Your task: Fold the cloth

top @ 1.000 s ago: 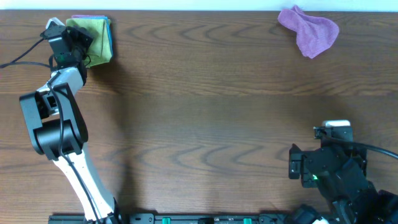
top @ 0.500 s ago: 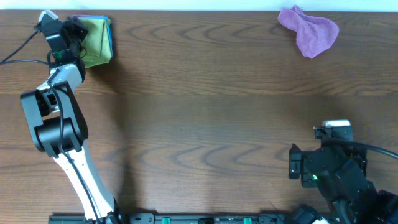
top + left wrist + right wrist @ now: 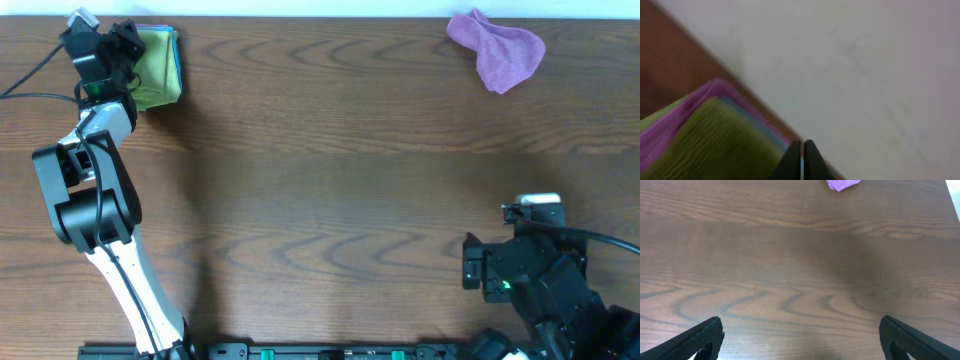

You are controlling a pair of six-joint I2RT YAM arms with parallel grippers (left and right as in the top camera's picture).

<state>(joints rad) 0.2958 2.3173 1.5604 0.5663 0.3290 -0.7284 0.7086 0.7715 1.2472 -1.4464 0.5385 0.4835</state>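
Observation:
A crumpled purple cloth (image 3: 497, 48) lies at the far right of the table; its edge shows at the top of the right wrist view (image 3: 842, 184). A folded stack with a green cloth (image 3: 158, 62) on top sits at the far left corner; the left wrist view shows the green cloth (image 3: 715, 145) over blue and purple layers. My left gripper (image 3: 118, 42) is shut and empty at the stack's far-left edge (image 3: 802, 146). My right gripper (image 3: 540, 212) is wide open and empty near the front right, over bare wood (image 3: 800, 330).
The wooden table (image 3: 330, 180) ends at a white wall just behind the stack (image 3: 850, 60). A black cable (image 3: 30, 88) runs from the left wrist to the left edge. The right arm's base fills the front right corner.
My left gripper has drawn back off the green cloth toward the far-left corner of the table. The stack stays in place. The right arm has not moved.

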